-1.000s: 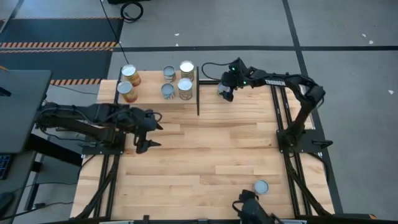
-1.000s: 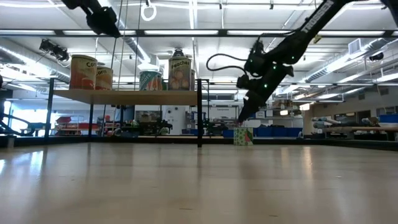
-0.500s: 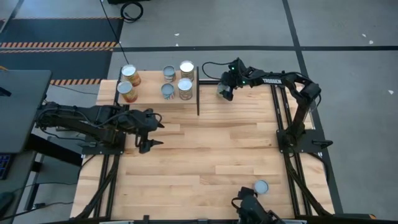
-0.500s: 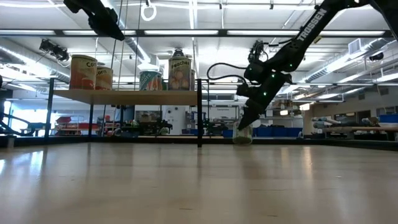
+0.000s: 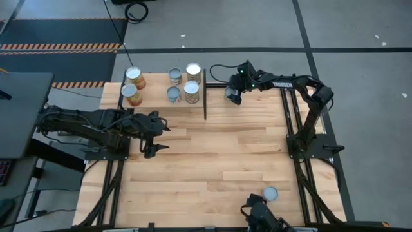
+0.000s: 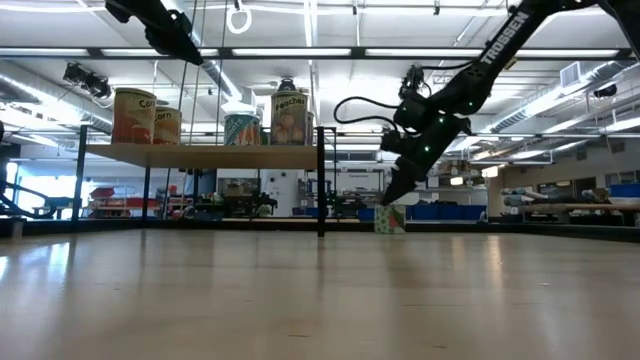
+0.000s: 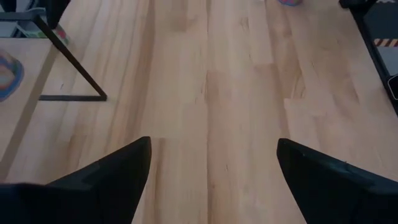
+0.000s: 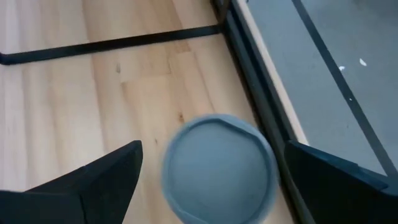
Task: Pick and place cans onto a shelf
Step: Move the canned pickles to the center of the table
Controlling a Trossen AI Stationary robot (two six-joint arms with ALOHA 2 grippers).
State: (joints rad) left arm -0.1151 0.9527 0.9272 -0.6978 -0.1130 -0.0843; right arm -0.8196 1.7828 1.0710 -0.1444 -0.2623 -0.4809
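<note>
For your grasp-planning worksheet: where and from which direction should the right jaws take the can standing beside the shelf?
Grip the can across its round side wall, coming straight down from above. It stands upright on the table, lid up, and the open right gripper already hangs over it, a finger on either side.

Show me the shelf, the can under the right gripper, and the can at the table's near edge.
shelf [image 5: 154,98], high view, board between the cans.
can [image 8: 219,167], right wrist view, silver top.
near-edge can [image 5: 270,193], high view, top.

Industrial lab hall: ceiling strip lights [image 6: 420,52], hazard-striped floor tape [image 5: 61,46], distant workbenches [image 6: 560,210].
</note>
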